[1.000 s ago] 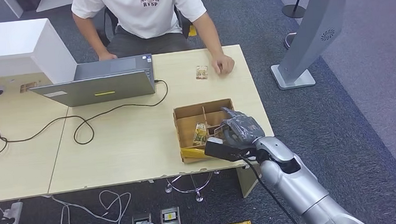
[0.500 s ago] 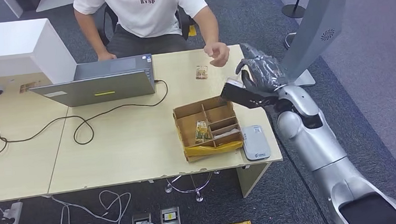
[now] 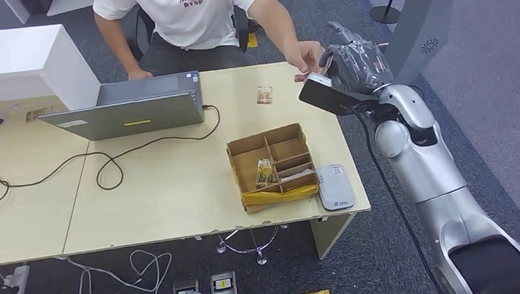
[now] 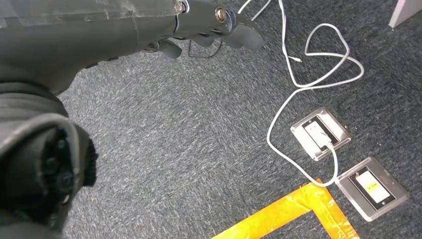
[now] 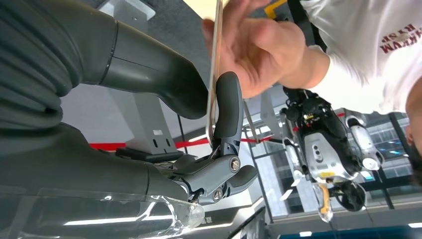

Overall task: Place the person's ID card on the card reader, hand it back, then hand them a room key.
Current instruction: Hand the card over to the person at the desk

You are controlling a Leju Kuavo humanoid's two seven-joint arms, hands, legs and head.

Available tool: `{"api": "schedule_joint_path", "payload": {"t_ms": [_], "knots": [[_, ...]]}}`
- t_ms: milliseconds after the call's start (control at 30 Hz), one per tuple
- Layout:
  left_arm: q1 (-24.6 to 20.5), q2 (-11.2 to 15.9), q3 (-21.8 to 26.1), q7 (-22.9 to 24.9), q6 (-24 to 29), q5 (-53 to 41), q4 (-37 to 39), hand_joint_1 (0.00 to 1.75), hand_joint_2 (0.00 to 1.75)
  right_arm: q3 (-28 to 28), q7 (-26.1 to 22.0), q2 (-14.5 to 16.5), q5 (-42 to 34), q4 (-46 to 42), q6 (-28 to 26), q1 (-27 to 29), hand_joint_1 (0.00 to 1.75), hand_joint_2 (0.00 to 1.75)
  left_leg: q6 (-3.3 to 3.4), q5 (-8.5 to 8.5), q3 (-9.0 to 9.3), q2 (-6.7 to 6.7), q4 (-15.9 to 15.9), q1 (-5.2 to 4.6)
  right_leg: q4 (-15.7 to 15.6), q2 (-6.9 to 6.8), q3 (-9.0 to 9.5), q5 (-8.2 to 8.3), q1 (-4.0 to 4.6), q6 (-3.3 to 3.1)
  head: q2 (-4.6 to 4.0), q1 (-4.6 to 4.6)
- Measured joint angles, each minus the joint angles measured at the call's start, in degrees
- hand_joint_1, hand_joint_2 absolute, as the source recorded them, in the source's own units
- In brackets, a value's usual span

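Note:
My right hand [image 3: 354, 63] is raised beyond the table's far right corner and pinches a thin card [image 3: 323, 67] between thumb and finger. The right wrist view shows the card [image 5: 214, 74] edge-on against one of my fingers [image 5: 228, 112]. The person's hand [image 3: 306, 54] reaches across and grips the card's other end [image 5: 259, 50]. The grey-white card reader [image 3: 335, 187] lies bare at the table's near right corner. My left hand [image 4: 199, 20] hangs over the carpet, holding nothing.
A cardboard divider box [image 3: 272, 161] with a card [image 3: 264, 172] in one compartment sits left of the reader. Another card [image 3: 265, 95] lies near the far edge. A laptop [image 3: 130, 107] and black cables [image 3: 106, 168] occupy the left. A grey stand [image 3: 402, 47] rises behind my arm.
My right hand has risen from over the box and reader and swung out to the far right corner with the card. The person's hand left the table and took hold of the card.

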Motion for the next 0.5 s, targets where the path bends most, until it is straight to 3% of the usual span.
{"api": "schedule_joint_path", "payload": {"t_ms": [267, 467, 500], "knots": [[-1.5, 0.0, -0.1, 0.3, -1.5, -1.0, -0.1, 0.00, 0.00, 1.3, -5.3, 2.6, 1.5, 14.9, -5.0, -8.8, 1.75, 1.75, 0.00, 0.02, -0.04, -0.04, 0.0, 0.01, 0.0, -0.10, 0.01, 0.00, 0.00, -0.01, 0.00, 0.01], [-1.6, 0.1, -0.1, 0.3, -1.6, -0.8, -0.2, 0.00, 0.00, 3.0, -5.6, 6.0, 3.2, 28.5, -6.9, -14.2, 1.72, 1.75, -0.03, 0.04, -0.04, -0.08, 0.0, 0.04, 0.0, -0.13, 0.01, 0.00, 0.03, -0.01, 0.00, 0.01], [-1.6, 0.1, -0.1, 0.3, -1.6, -0.7, -0.2, 0.00, 0.00, 3.2, -5.6, 6.5, 3.3, 30.1, -7.0, -14.7, 1.40, 1.75, -0.03, 0.04, -0.04, -0.08, 0.0, 0.04, 0.0, -0.14, 0.01, 0.00, 0.04, -0.01, 0.00, 0.01]]}}
